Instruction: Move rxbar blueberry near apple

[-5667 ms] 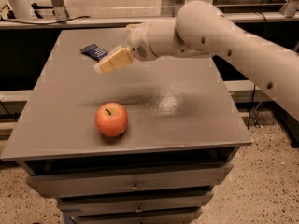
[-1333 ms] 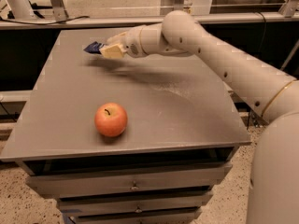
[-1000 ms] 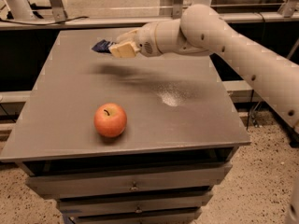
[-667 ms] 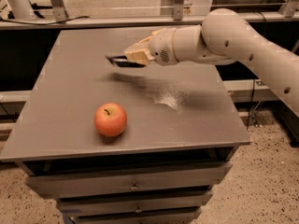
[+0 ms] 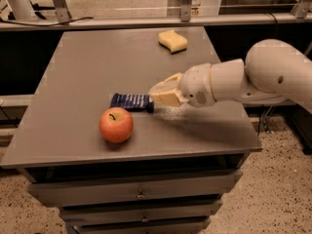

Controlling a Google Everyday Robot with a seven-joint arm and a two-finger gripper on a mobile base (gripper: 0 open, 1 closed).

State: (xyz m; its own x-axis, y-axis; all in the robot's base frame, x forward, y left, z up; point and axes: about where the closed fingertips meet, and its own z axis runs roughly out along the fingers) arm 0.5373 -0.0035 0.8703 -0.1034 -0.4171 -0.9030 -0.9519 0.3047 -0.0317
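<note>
One rxbar blueberry (image 5: 130, 102) sits against the gripper (image 5: 158, 97), just beside the apple (image 5: 116, 125)

The apple (image 5: 116, 125) is sitting near the table's (image 5: 83, 57) front edge, left of centre. The bar (image 5: 130, 102) is lying just behind it, nearly touching. The gripper (image 5: 157, 97) is meeting the bar's right end, with the arm (image 5: 234, 79) stretching across from the right. The sponge (image 5: 172, 40) is resting far back, well apart from them.
</note>
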